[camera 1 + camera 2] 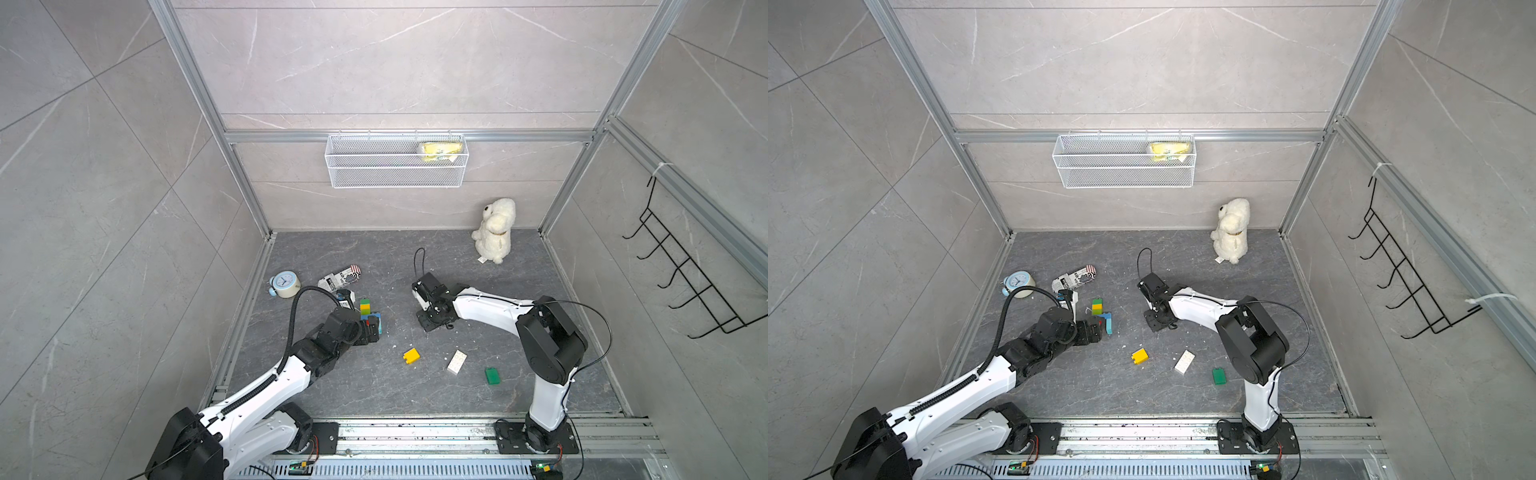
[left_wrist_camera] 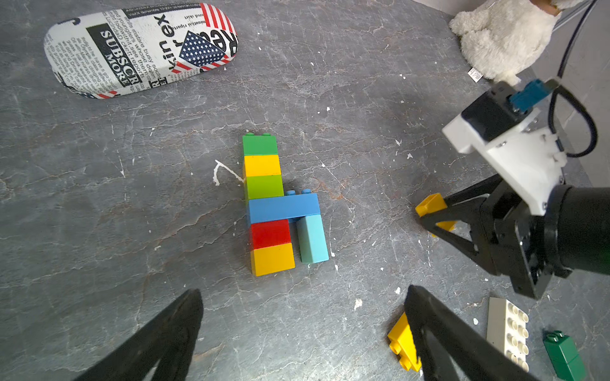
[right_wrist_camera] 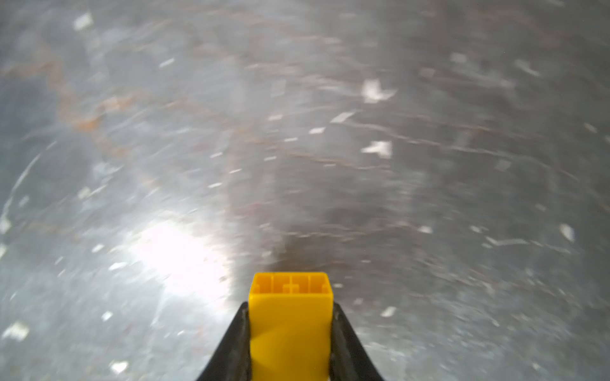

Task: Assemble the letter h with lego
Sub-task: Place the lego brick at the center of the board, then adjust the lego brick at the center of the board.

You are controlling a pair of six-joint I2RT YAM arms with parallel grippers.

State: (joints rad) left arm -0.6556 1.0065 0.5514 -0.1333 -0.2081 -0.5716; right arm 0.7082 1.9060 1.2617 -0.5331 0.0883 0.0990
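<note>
The right wrist view shows the right gripper clamped on a yellow brick, which both top views hide. The left wrist view shows the left gripper spread wide above the joined bricks, which lie flat left of the worktop's middle.

text | glasses case | reads "SUBSCR MORE", "kin ex"

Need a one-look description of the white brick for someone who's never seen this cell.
Start at the dark table. Toward its near edge, three loose bricks lie in a row: yellow brick, white brick, green brick. The white brick is the middle one, the only pale one and the longest.
</note>
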